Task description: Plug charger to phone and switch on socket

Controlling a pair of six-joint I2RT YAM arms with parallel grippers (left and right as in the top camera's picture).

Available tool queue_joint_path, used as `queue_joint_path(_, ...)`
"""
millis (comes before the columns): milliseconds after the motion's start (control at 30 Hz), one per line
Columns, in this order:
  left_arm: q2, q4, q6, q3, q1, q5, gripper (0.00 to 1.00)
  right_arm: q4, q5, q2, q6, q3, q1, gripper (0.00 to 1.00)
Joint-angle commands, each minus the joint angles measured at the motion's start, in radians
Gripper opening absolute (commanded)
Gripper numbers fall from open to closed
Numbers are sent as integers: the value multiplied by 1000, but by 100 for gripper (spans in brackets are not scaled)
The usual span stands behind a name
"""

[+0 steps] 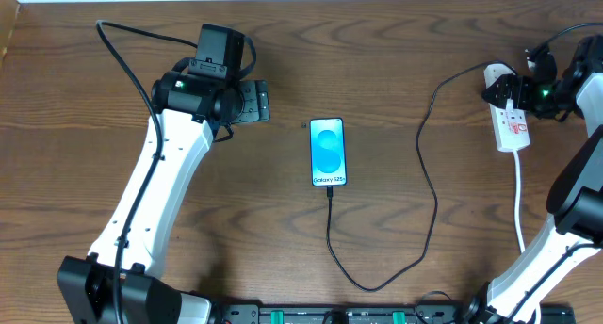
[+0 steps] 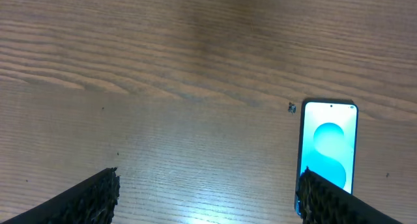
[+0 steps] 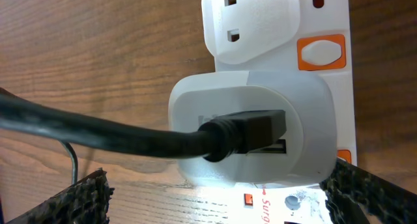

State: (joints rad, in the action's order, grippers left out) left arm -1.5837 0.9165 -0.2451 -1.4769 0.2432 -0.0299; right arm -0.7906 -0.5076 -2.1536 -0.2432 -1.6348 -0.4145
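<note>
Wood table [image 1: 424,41]; phone [image 1: 327,152] lengthwise near-to-far, screen up.

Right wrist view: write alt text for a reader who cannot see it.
A white plug adapter sits in a narrow white power strip, with a black cable running in from the left to its front port. An orange-framed white switch and an empty outlet lie above it; the right gripper's dark fingertips stand wide apart at the bottom corners.
</note>
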Motion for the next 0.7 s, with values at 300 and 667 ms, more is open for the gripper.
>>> queue_joint_path(300, 9, 3, 13, 0, 1, -16, 87, 14, -31, -9, 2, 31, 16, 99)
queue_joint_path(667, 9, 3, 13, 0, 1, -16, 87, 20, -87, -9, 3, 76, 17, 99)
